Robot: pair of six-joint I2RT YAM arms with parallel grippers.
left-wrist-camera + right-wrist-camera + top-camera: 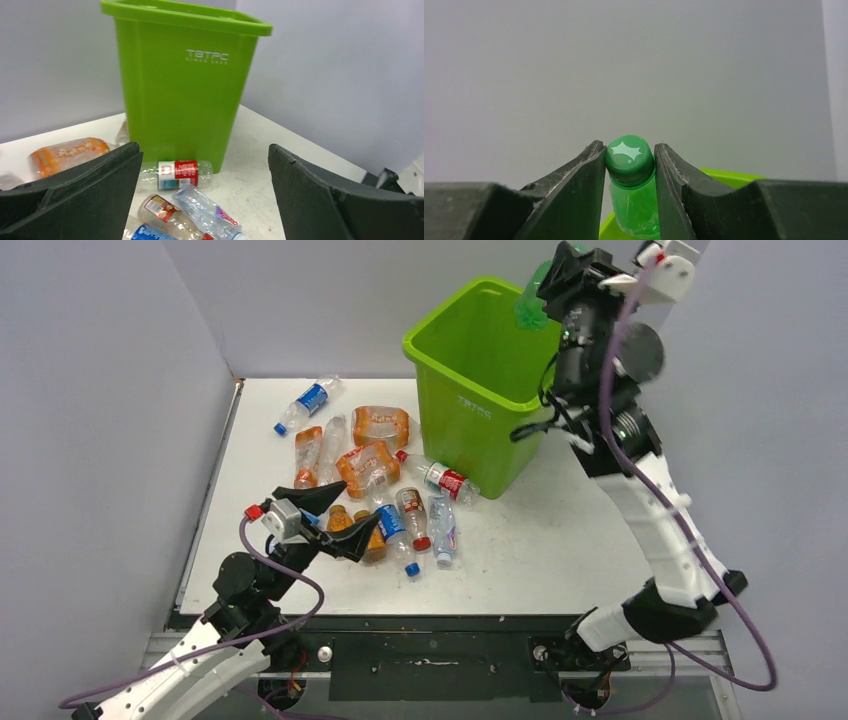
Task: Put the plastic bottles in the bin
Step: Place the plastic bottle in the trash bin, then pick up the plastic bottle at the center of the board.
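Note:
The lime-green bin [470, 400] stands at the back of the table; it also shows in the left wrist view [180, 85]. My right gripper [548, 285] is raised over the bin's far right rim, shut on a small green bottle [530, 308] by its cap [630, 159]; the body hangs down over the bin rim [724, 176]. Several crushed bottles [375, 475] lie left of the bin. My left gripper [335, 517] is open and empty above the near bottles, among them a red-labelled bottle [177, 175] against the bin's foot.
Grey walls close the left, back and right sides. A blue-labelled bottle [308, 402] lies apart at the back left. The right arm's links [650, 500] stand to the right of the bin. Bare table [560, 540] lies in front of the bin.

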